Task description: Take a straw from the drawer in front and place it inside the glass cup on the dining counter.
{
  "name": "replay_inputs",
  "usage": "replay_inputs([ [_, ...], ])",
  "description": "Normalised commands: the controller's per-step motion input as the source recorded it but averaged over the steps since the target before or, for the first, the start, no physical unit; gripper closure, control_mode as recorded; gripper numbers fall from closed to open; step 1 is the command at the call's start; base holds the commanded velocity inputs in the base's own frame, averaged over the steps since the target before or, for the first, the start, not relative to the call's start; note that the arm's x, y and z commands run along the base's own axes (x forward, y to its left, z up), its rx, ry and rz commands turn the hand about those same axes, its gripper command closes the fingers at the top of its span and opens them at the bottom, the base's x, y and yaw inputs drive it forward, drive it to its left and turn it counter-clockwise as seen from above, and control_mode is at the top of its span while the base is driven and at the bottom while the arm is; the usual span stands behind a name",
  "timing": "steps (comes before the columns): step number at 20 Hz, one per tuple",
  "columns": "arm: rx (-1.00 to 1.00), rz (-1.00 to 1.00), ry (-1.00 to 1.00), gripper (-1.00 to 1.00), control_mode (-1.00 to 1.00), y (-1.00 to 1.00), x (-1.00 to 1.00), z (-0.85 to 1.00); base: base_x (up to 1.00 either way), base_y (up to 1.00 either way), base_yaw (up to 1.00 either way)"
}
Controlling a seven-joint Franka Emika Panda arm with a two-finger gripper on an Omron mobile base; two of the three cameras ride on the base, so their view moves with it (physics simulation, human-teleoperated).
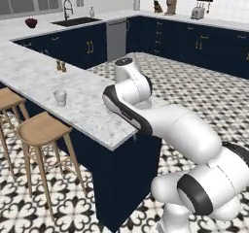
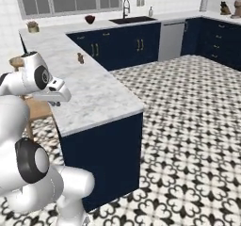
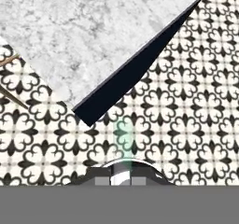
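Straw (image 3: pixel 123 135) is showing in the hand view as a thin, pale, faintly greenish streak, poking straight out from between the fingertips (image 3: pixel 101 178) and pointing across the tiled floor (image 3: pixel 186 101). Gripper (image 3: pixel 122 178) is sitting pressed together, w/ the streak coming out right at the gap, so it's looking like a pinch on the straw; the contact itself is too small and blurry to confirm.

Ahead of the fingers, just past the straw's far end, the dining counter (image 3: pixel 70 31) is cutting in w/ its marble corner and the navy base below it in shadow. The tip is looking close to that corner, but whether it's over the top or short of it, can't tell.

In the left base view the arm is folding over the near end of the counter (image 1: pixel 44 81), w/ the hand tucked behind the forearm. Glass cup (image 1: pixel 60 97) is standing upright on the marble near the stool-side edge, well apart from the fingers, further along the top. Two small shakers (image 1: pixel 61 66) are standing beyond the cup, farther still. Wooden stools (image 1: pixel 41 127) are lining up below the counter edge on the cup's side.
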Motion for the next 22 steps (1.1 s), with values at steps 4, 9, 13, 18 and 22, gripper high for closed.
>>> replay_inputs([
  [4, 0.00, 0.00, 0.00, 1.00, 1.00, 0.00, 0.00, 0.00, 0.00, 1.00, -0.46],
  [9, 0.00, 0.00, 0.00, 1.00, 1.00, 0.00, 0.00, 0.00, 0.00, 1.00, -0.47],
  [13, 0.00, 0.00, 0.00, 1.00, 1.00, 0.00, 0.00, 0.00, -0.06, 1.00, -0.49],
  [18, 0.00, 0.00, 0.00, 1.00, 1.00, 0.00, 0.00, 0.00, -0.11, 1.00, -0.52],
  [22, 0.00, 0.00, 0.00, 1.00, 1.00, 0.00, 0.00, 0.00, -0.13, 0.99, -0.51],
])
